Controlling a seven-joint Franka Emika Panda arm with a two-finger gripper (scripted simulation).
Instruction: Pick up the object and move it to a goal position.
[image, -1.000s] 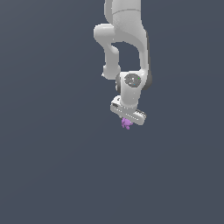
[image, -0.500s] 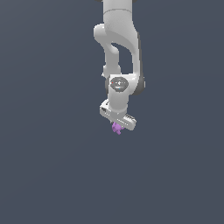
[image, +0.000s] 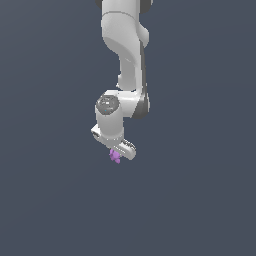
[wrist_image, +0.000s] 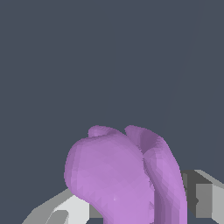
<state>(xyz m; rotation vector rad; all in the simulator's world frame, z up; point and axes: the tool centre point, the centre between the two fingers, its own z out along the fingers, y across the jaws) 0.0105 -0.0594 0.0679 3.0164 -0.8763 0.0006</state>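
The object (image: 115, 156) is a tiny bright purple lump that pokes out just under the white hand of the arm, in the middle of the exterior view. My gripper (image: 117, 155) is shut on it and holds it off the ground. In the wrist view the object (wrist_image: 124, 177) fills the near field as a rounded, lobed purple mass. Grey and white fingers (wrist_image: 203, 199) show on either side of it, pressed against it. No goal marker shows in either view.
The white arm (image: 125, 60) comes down from above in the exterior view. Around it there is only a flat dark grey background, with no other objects or edges in sight.
The arm has swung toward the exterior view's left and a little lower, carrying the purple object with it. The wrist has turned. The grip has stayed shut.
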